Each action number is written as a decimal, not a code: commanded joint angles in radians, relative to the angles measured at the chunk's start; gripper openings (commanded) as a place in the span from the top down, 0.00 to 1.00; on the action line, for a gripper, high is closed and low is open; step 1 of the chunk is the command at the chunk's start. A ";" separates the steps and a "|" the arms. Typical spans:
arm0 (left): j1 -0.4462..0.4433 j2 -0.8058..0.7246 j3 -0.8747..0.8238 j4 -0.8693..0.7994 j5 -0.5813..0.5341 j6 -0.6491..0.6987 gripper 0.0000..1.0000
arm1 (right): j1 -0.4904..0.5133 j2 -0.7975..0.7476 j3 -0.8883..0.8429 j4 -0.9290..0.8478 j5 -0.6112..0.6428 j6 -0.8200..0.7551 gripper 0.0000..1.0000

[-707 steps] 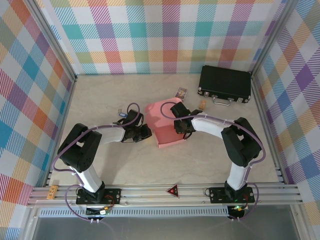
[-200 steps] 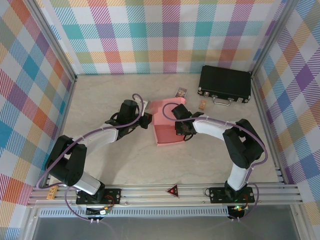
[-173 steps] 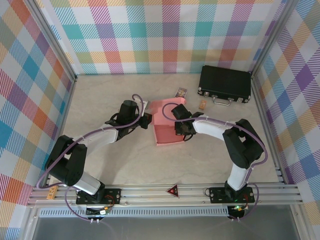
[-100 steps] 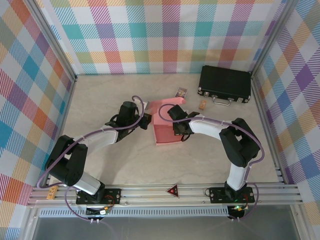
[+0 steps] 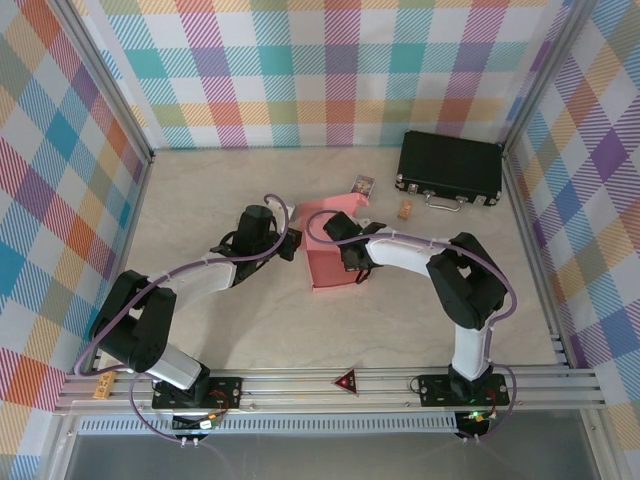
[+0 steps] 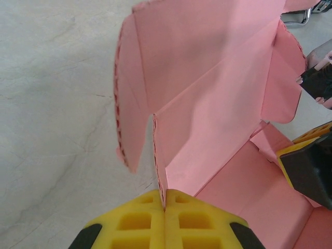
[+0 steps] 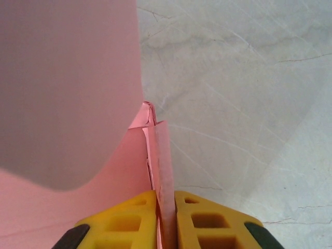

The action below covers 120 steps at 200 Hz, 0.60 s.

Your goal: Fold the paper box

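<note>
The salmon-pink paper box (image 5: 326, 266) stands half-formed at the table's middle, walls raised and a flap leaning toward the back. My left gripper (image 5: 292, 244) is at its left side, shut on the thin edge of the left wall (image 6: 160, 155); the yellow pads (image 6: 140, 220) press together on it. My right gripper (image 5: 350, 262) is at the box's right side, shut on a doubled-over side wall (image 7: 162, 155). From the left wrist, the box floor (image 6: 249, 197) and the right gripper's fingers (image 6: 306, 166) show across it.
A black hard case with a handle (image 5: 450, 168) lies at the back right. A small printed card packet (image 5: 362, 185) and a small orange piece (image 5: 405, 208) lie behind the box. A red triangle marker (image 5: 346, 380) sits on the front rail.
The right gripper has closed on the box's right wall. The box looks about as wide as before and sits in about the same place. The left gripper keeps its hold.
</note>
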<state>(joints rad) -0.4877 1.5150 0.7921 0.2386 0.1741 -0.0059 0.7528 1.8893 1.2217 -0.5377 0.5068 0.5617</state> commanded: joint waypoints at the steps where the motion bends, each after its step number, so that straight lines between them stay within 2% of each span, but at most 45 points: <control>1: 0.001 -0.010 -0.007 0.065 0.020 0.029 1.00 | 0.014 0.048 0.004 -0.102 0.037 -0.011 0.85; 68: 0.002 -0.002 -0.007 0.074 0.016 0.031 1.00 | 0.028 0.112 0.039 -0.162 0.082 0.026 0.87; 120: 0.003 0.006 -0.003 0.077 0.015 0.034 1.00 | 0.036 0.141 0.035 -0.140 0.042 0.027 0.89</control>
<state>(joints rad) -0.4877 1.5158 0.7895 0.2413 0.1711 -0.0021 0.7860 1.9530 1.2850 -0.6067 0.6022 0.5919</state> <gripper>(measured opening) 0.047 0.117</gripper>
